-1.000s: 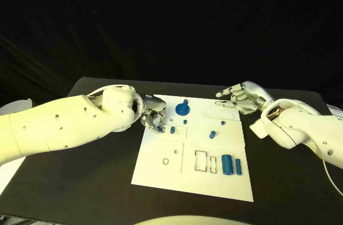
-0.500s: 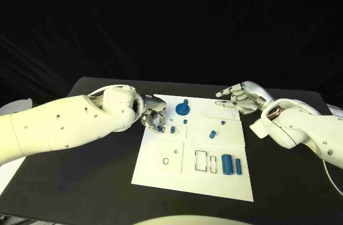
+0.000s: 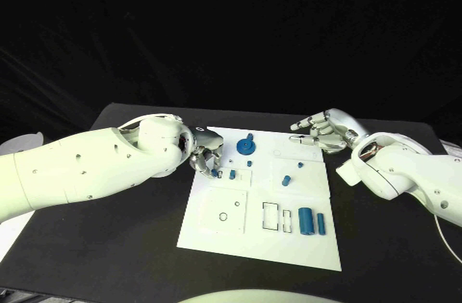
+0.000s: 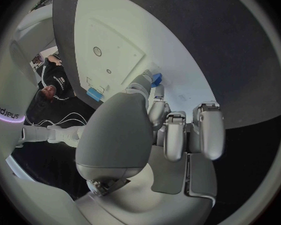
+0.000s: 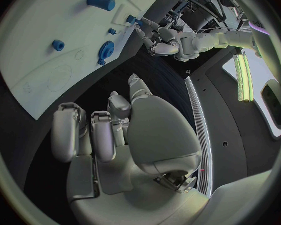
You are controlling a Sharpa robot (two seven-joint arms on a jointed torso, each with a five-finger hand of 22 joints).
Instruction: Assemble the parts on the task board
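left hand (image 3: 205,156) at the task board (image 3: 231,223) far-left edge, fingertips by a small blue part (image 4: 156,78). right hand (image 3: 322,133) hovers off the far-right corner, fingers loosely apart, holding nothing. other parts (image 3: 310,221) lie on the board.

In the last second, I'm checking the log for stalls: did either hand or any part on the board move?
Nothing visibly changed. The left hand stays at the task board's far-left area, fingertips by a small blue part; the right hand keeps hovering off the board's far right edge, holding nothing. The blue gear and the cylinders lie as before.
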